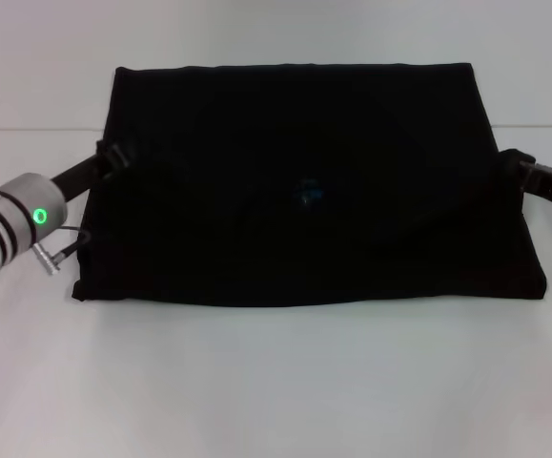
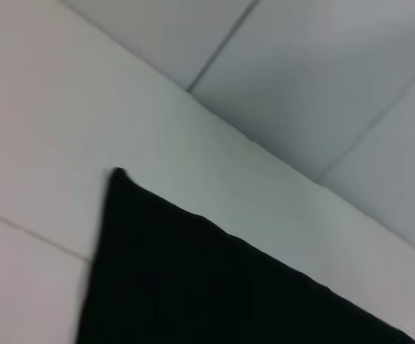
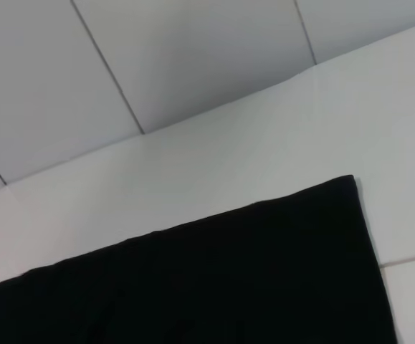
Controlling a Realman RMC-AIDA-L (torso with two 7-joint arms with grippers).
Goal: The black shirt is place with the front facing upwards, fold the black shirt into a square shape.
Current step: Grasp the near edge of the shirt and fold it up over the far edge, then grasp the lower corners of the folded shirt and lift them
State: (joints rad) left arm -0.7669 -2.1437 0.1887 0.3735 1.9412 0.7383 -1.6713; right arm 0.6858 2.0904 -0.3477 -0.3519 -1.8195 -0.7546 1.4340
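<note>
Black shirt [image 1: 304, 181] cloth is what both of your claws are touching right now, one at each side edge. Your left gripper [image 1: 107, 162] is pushed up against the shirt's left edge, and your right gripper [image 1: 516, 170] is at the right edge, straight across from it. You cannot tell if either claw is open or pinched on the cloth, because black fingers melt into black cloth. They sit at matching spots, most likely so both sides can be handled together and the fold stays straight. Going outward from the claws, the shirt lies flat between them on the white table [image 1: 276, 382], already a wide block with neat corners. A tiny blue mark [image 1: 308, 196] shows near the middle, about halfway between your two claws. No letters show on top. The left wrist view shows only one sharp shirt corner [image 2: 117, 175] on the table, and the right wrist view shows another corner [image 3: 349, 183]. The shape looks wider than it is deep, so one more fold is probably needed to make a square.
</note>
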